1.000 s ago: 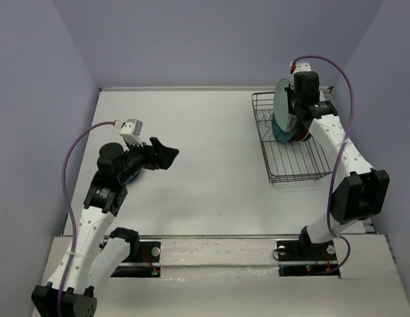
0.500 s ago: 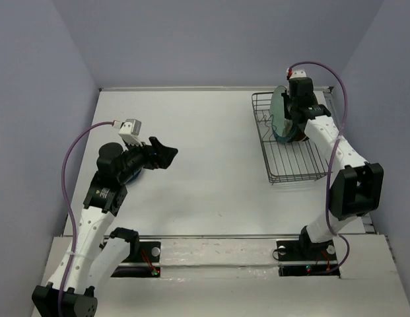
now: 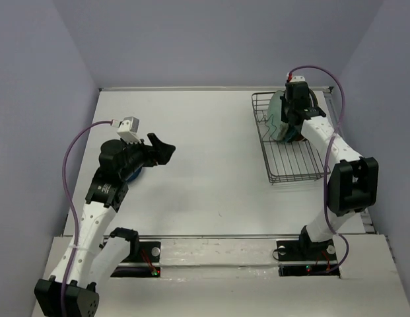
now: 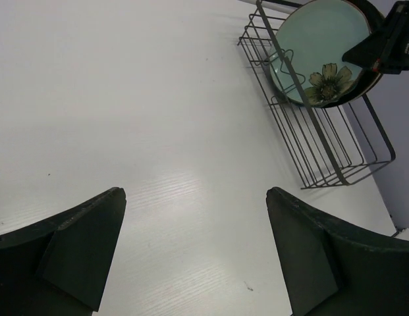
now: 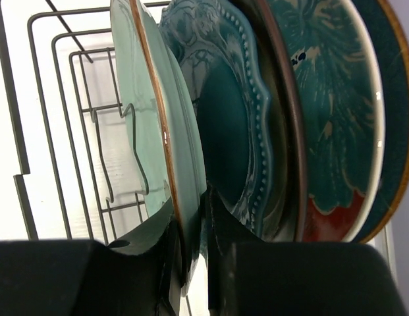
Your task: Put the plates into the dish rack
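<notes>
The mint green plate [image 5: 138,112] stands on edge at the far end of the dish rack [image 3: 290,162], just beside the scalloped teal plate [image 5: 224,112], and my right gripper [image 5: 191,217] pinches its rim. If I let go before the rack's wires hold it, I judge it could tip toward the rack's near end or clack against the teal plate. My left gripper [image 4: 194,197] hangs spread wide, well apart from the rack.

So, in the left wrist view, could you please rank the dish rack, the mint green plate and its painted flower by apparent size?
1. dish rack
2. mint green plate
3. flower
They sit together, so nearness hardly skews this.
</notes>
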